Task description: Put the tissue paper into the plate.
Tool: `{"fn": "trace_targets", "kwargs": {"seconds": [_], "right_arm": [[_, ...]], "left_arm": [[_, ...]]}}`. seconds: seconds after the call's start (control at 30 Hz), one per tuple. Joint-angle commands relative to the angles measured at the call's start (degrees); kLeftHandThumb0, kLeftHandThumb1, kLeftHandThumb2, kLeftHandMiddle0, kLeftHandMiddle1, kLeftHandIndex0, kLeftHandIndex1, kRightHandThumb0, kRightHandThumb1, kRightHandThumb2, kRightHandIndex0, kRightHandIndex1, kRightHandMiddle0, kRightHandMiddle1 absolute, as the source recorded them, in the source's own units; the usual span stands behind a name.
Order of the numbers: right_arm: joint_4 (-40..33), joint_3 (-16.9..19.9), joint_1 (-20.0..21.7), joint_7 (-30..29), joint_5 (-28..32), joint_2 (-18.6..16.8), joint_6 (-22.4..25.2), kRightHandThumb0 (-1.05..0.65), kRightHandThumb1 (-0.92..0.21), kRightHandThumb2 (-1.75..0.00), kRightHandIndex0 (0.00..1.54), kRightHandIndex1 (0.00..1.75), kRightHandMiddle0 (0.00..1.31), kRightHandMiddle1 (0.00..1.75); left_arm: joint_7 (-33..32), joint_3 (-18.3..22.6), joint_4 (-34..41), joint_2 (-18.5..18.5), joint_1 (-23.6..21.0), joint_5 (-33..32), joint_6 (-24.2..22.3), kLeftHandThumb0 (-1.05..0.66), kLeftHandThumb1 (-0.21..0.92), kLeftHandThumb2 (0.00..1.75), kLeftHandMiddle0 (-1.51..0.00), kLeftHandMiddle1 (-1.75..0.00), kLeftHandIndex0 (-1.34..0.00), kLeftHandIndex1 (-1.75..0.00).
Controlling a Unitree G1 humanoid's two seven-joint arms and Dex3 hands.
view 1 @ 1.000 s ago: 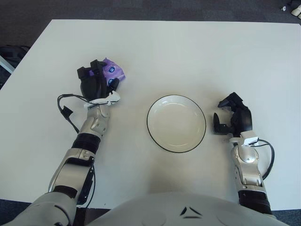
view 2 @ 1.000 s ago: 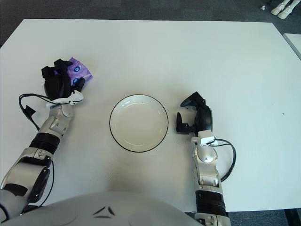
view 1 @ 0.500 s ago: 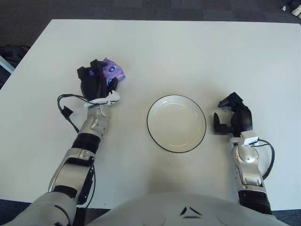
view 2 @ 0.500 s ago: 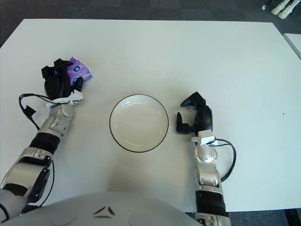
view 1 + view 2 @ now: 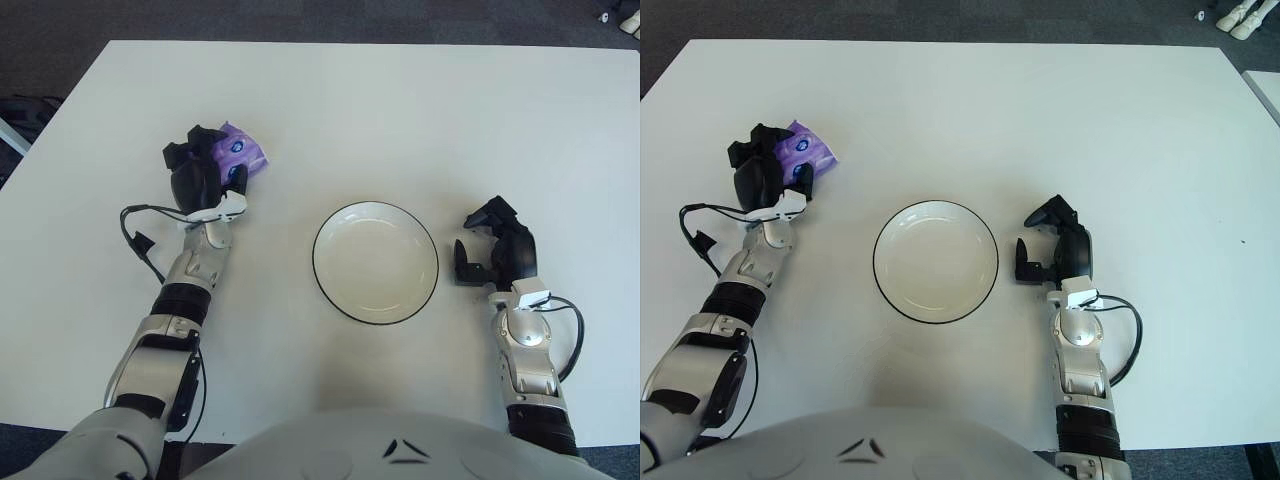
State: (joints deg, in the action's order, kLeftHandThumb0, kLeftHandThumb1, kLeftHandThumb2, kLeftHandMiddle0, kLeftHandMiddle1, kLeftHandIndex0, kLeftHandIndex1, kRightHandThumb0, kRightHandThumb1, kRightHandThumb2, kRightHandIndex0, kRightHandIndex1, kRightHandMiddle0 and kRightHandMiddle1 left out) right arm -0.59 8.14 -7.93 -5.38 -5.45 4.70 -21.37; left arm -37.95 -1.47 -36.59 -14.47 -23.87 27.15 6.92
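Note:
A purple tissue paper pack (image 5: 240,150) lies on the white table at the left, also visible in the right eye view (image 5: 805,151). My left hand (image 5: 200,170) is at its left side, fingers curled around it, touching it. A white plate with a dark rim (image 5: 375,262) sits empty at the table's centre. My right hand (image 5: 492,243) rests to the right of the plate, fingers relaxed and holding nothing.
The white table (image 5: 400,110) extends far beyond the plate. A black cable (image 5: 140,235) loops off my left wrist. Dark floor lies past the table's far edge.
My left hand has stayed in about the same place at the tissue pack. The right hand and plate have not moved.

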Motion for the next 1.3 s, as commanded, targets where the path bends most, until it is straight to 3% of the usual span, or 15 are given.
{"fn": "trace_targets", "kwargs": {"seconds": [0.0, 0.27, 0.67, 1.27], "right_arm": [[1.28, 0.66, -1.67, -0.08, 0.17, 0.38, 1.32, -0.01, 0.02, -1.67, 0.92, 1.62, 0.61, 1.75], [1.36, 0.66, -1.54, 0.24, 0.77, 0.27, 1.32, -0.01, 0.01, -1.66, 0.92, 1.61, 0.61, 1.75], [1.25, 0.61, -1.38, -0.17, 0.17, 0.25, 1.91, -0.01, 0.0, -1.65, 0.92, 1.61, 0.6, 1.75], [2.49, 0.52, -0.83, -0.63, -0.4, 0.15, 0.95, -0.01, 0.0, -1.64, 0.92, 1.6, 0.6, 1.75]], "left_arm": [[3.62, -0.04, -4.75, 3.98, 4.83, -4.35, 1.35, -0.55, 0.13, 1.55, -1.26, -1.75, -0.77, -1.75], [8.3, 4.3, -5.82, 4.49, 4.01, -13.42, 9.26, -0.56, 0.11, 1.57, -1.32, -1.75, -0.78, -1.75], [15.8, 8.55, -1.49, 6.46, 4.12, -23.37, 12.74, -0.57, 0.09, 1.6, -1.34, -1.75, -0.8, -1.75], [20.15, 11.57, 9.73, 9.44, 6.22, -28.55, 7.83, -0.57, 0.1, 1.58, -1.4, -1.75, -0.79, -1.75]]}}
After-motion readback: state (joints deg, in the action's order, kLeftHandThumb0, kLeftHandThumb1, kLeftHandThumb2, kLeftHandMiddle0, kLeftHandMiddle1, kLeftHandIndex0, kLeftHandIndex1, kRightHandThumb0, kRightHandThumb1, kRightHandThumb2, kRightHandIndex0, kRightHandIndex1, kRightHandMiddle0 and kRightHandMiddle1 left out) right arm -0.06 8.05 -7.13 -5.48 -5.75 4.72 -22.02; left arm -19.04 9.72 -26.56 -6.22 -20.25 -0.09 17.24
